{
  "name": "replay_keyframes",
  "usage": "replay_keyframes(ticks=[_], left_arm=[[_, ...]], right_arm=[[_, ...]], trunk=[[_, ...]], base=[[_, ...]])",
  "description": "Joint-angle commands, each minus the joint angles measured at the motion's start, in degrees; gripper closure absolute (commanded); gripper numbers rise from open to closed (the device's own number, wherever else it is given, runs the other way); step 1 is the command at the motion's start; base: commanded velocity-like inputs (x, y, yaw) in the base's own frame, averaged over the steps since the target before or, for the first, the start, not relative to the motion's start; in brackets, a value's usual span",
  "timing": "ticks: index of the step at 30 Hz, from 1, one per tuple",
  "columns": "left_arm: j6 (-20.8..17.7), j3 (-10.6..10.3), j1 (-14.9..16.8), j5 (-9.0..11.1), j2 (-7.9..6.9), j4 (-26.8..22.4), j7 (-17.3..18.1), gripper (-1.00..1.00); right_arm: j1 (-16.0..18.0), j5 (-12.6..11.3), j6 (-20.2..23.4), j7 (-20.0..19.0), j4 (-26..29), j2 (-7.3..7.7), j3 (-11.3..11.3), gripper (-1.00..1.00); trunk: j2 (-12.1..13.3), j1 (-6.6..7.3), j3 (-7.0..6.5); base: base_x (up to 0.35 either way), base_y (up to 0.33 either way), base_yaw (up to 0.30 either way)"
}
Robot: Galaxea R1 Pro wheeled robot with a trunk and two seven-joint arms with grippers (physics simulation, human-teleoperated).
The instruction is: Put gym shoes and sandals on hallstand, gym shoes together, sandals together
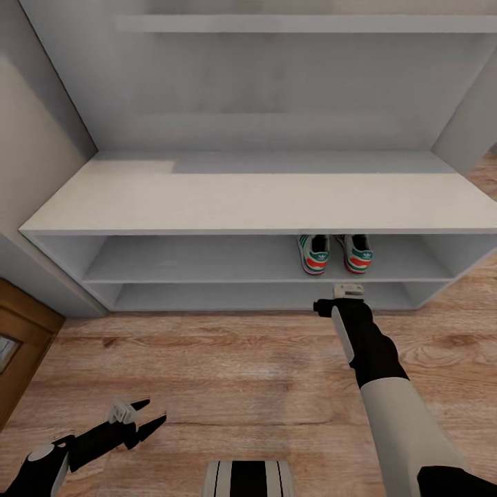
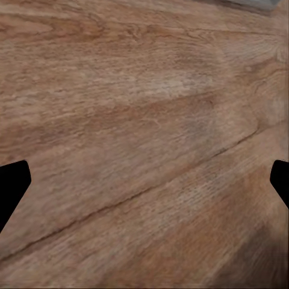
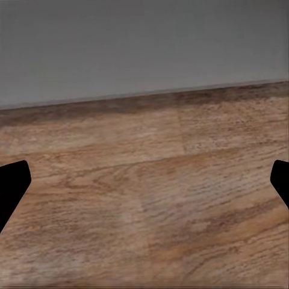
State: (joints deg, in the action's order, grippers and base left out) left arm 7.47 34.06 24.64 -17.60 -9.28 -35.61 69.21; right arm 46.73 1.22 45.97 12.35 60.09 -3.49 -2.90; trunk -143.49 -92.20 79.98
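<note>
The two gym shoes [image 1: 335,253] stand side by side, heels outward, on the upper shelf of the light-grey hallstand [image 1: 207,200], right of its middle. The sandals are out of view. My right gripper [image 1: 348,293] hangs just in front of the lower shelf, below the shoes. In the right wrist view its fingers [image 3: 13,183] are spread wide with nothing between them, over the corridor floor [image 3: 150,211] at the rack's base. My left gripper [image 1: 146,416] is low at the left, open and empty above bare planks [image 2: 144,150].
A brown wooden door [image 1: 17,345] stands at the left beside the rack. The wall [image 1: 34,138] closes the left side. Wood floor [image 1: 228,373] stretches between me and the rack. My base [image 1: 248,478] shows at the bottom.
</note>
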Motion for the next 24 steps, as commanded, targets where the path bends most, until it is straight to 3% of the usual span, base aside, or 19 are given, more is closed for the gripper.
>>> replay_keyframes(ticks=[1, 10, 24], left_arm=[[0.6, 0.4, -0.3, -0.6, 0.05, 0.3, 0.2, -1.0], [0.7, 0.4, -3.2, -0.6, 0.05, 1.2, 0.2, -1.0], [0.7, 0.4, -3.2, -0.6, 0.05, 1.2, 0.2, -1.0]], right_arm=[[0.0, 0.1, 0.3, 0.0, 0.0, -0.04, -0.1, -1.0], [0.0, 0.2, 0.2, 0.0, 0.0, -0.04, -0.1, -1.0], [0.0, 0.2, 0.2, 0.0, 0.0, -0.06, -0.1, -1.0]], trunk=[[0.0, 0.01, 0.04], [0.0, 0.01, 0.04], [0.0, 0.01, 0.04]], base=[[0.0, 0.0, 0.0], [0.0, 0.0, 0.0], [-0.023, 0.0, 0.0]])
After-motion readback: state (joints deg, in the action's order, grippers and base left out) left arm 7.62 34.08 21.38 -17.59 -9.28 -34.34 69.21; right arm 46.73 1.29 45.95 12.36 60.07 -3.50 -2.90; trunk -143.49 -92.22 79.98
